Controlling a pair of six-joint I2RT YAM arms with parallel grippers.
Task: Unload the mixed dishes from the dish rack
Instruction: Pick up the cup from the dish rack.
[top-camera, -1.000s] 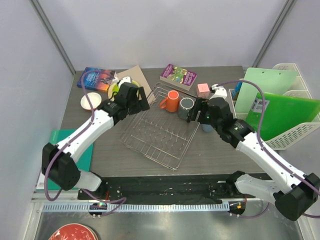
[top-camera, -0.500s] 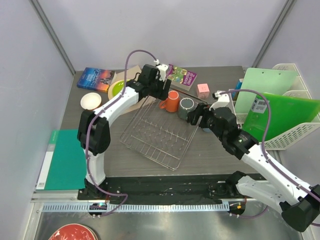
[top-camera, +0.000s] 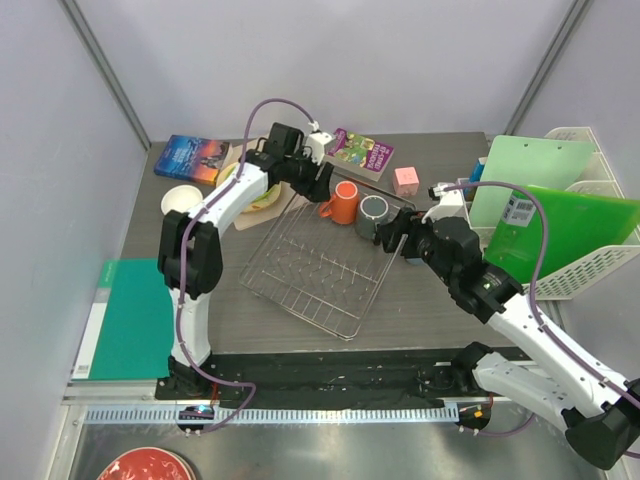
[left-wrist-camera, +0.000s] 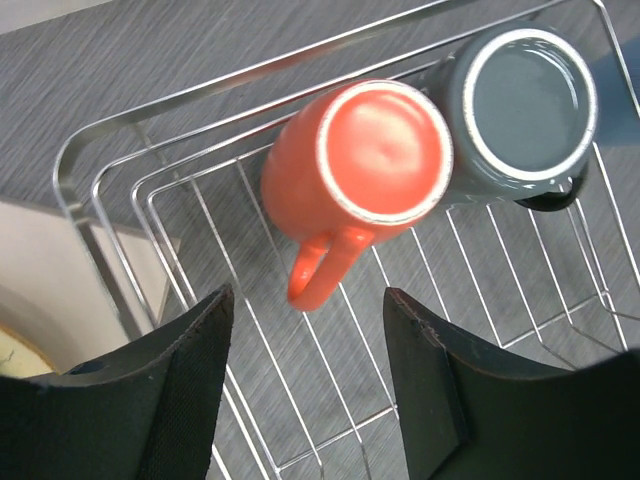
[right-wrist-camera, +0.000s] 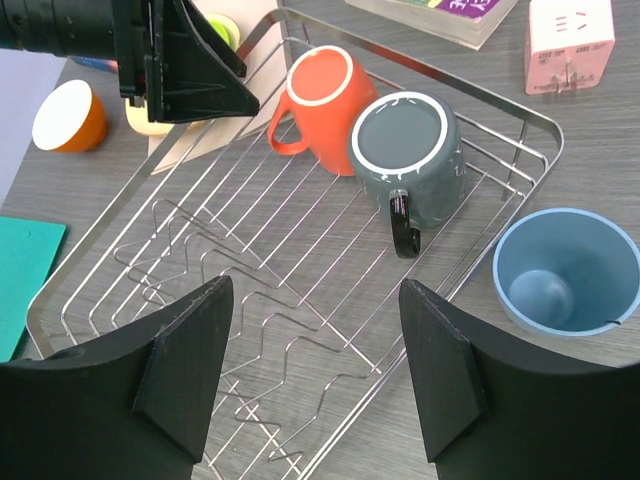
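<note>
I am looking at the dish rack (top-camera: 299, 315) sitting skewed in the centre of the top view. Two of the mixed dishes are sitting in its upper right corner, the orange mug (left-wrist-camera: 370, 165) and the dark grey mug (left-wrist-camera: 525, 105). Both are turned bottom-up and pressing side to side, with the orange handle pointing toward the lower edge of the left wrist frame. The left gripper (left-wrist-camera: 310, 385) is hovering over that corner with its fingers spread wide, nothing between them, not touching either mug. The right gripper (right-wrist-camera: 312, 375) is hanging over the right part of the rack, likewise spread and gripping nothing. The light blue mug (right-wrist-camera: 565, 270) is standing mouth-up on the table (top-camera: 410, 310), just outside the rack's wire wall, at the lower right of the right wrist frame. The small white bowl with orange outside (top-camera: 181, 201) is resting at the upper left of the top view, well apart from the rack. By the rack's upper left corner the left arm is covering most of the lime green plate (right-wrist-camera: 225, 27) and the beige plate (right-wrist-camera: 148, 122). They are probably stacked, but I cannot tell for sure. A blue book (top-camera: 192, 157), a purple book (top-camera: 360, 152) and a pink cube (top-camera: 405, 180) are lying along the top edge of the table. A white basket (top-camera: 590, 280) is sitting at the right.
</note>
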